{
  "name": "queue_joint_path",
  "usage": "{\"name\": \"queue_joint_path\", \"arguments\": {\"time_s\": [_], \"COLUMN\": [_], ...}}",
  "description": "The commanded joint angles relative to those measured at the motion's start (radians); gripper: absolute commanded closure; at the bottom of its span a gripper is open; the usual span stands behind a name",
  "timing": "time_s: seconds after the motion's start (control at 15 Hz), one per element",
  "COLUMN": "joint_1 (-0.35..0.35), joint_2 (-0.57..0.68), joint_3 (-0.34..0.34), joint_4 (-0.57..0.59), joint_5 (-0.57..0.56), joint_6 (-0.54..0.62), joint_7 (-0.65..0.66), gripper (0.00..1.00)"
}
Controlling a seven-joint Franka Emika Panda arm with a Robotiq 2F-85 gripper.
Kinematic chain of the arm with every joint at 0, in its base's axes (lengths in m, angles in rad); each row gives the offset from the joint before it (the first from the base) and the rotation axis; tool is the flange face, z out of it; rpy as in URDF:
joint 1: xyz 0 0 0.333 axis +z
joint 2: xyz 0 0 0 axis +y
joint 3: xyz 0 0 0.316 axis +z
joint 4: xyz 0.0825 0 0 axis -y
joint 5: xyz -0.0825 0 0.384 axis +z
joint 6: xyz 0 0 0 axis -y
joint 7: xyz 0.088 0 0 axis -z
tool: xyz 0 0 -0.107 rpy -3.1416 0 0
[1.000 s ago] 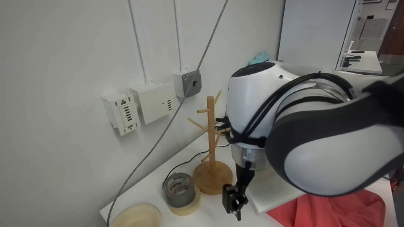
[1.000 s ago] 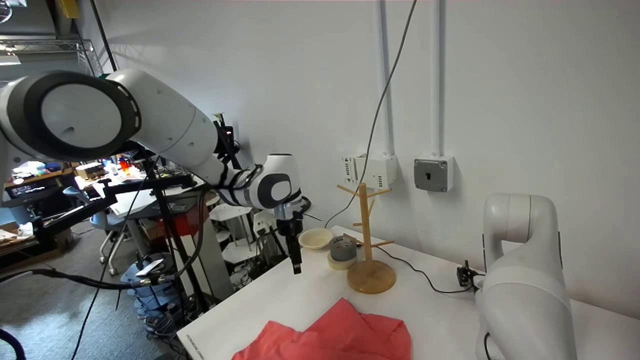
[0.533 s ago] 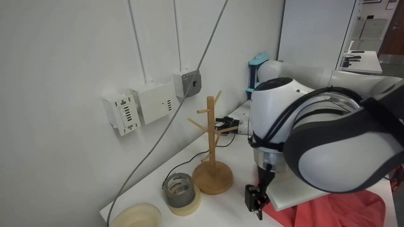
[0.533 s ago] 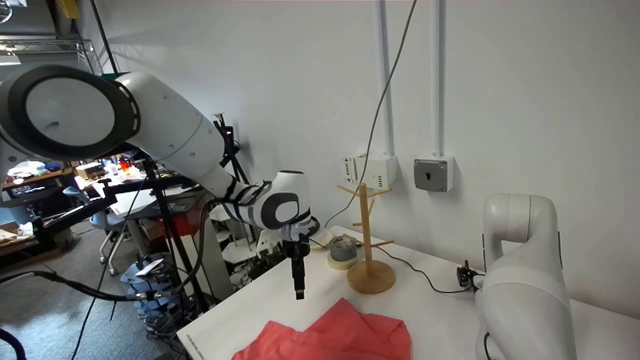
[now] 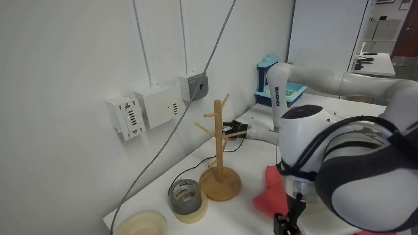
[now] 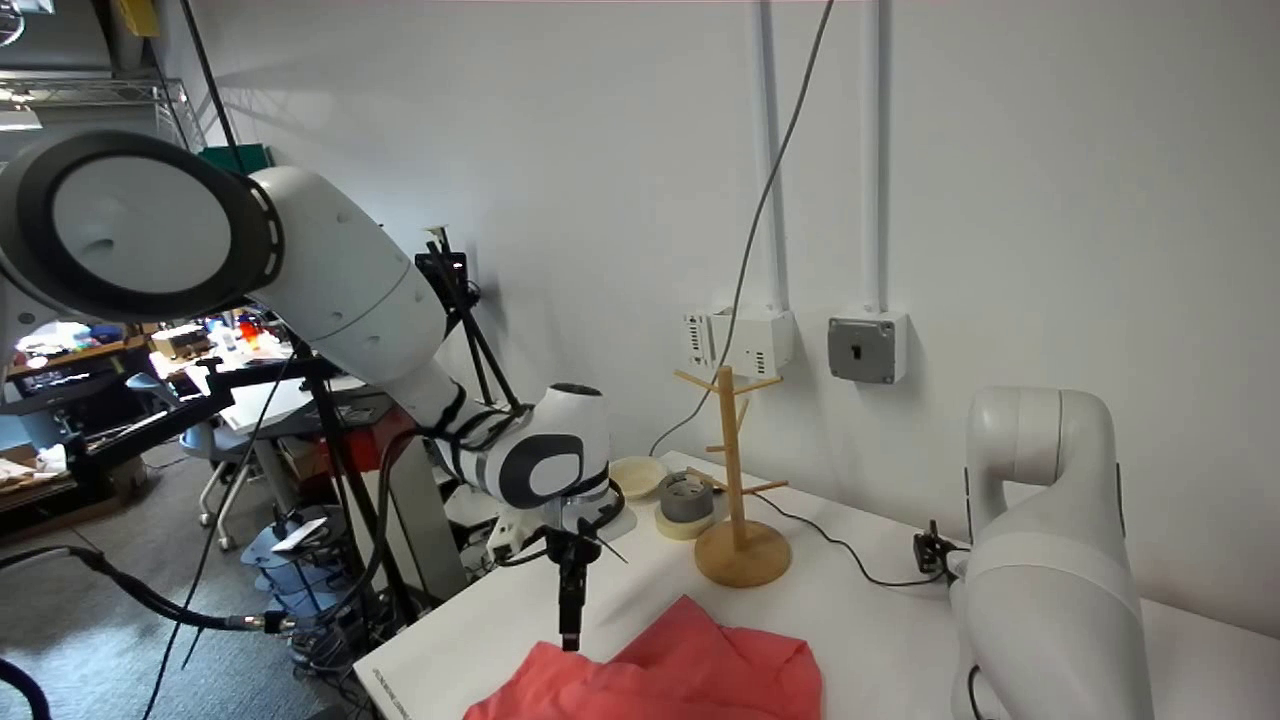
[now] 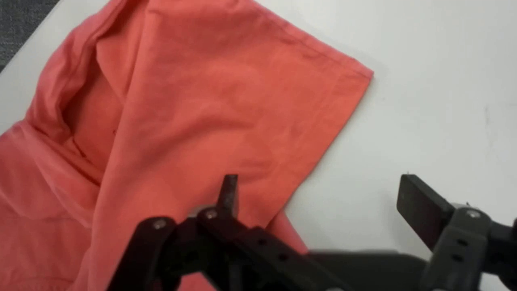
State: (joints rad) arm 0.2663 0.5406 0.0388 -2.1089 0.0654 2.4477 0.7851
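Right now the claw (image 7: 319,182) hangs released, 2 fingers (image 7: 422,210) spread wide above an edge of the red cloth (image 7: 226,101), rumpled on the white table (image 6: 870,640). Near the cloth but apart rises a wooden peg stand (image 6: 731,450); farther from the cloth, a gray tape roll (image 5: 186,208) tops a cream roll (image 5: 196,217), and farthest sits a bowl (image 6: 637,478).

Beneath my black end effector (image 7: 319,190) I see a plain coral-red cloth (image 7: 226,101), and the worktop (image 7: 436,101) around it is white. Above the end effector my arm (image 6: 350,275) is white, banded in dark grey. Well apart from the end effector I make out a honey-brown mug tree (image 5: 218,150), a grey tape roll (image 5: 186,205), a cream roll (image 5: 196,217) and a pale cream bowl (image 5: 142,225).
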Motion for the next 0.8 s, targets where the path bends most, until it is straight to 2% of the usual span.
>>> {"name": "queue_joint_path", "arguments": {"time_s": [0.0,0.27,0.33,0.73], "joint_1": [-0.005,-0.02,0.009,0.013], "joint_2": [-0.021,-0.025,-0.002,0.0], "joint_3": [0.028,0.069,0.035,0.034], "joint_4": [-0.058,-0.074,-0.044,-0.044], "joint_5": [0.056,0.113,0.076,0.078], "joint_6": [0.025,0.027,0.005,0.005], "joint_7": [-0.013,-0.057,-0.014,-0.015], "gripper": [0.0,0.0,0.0,0.0]}}
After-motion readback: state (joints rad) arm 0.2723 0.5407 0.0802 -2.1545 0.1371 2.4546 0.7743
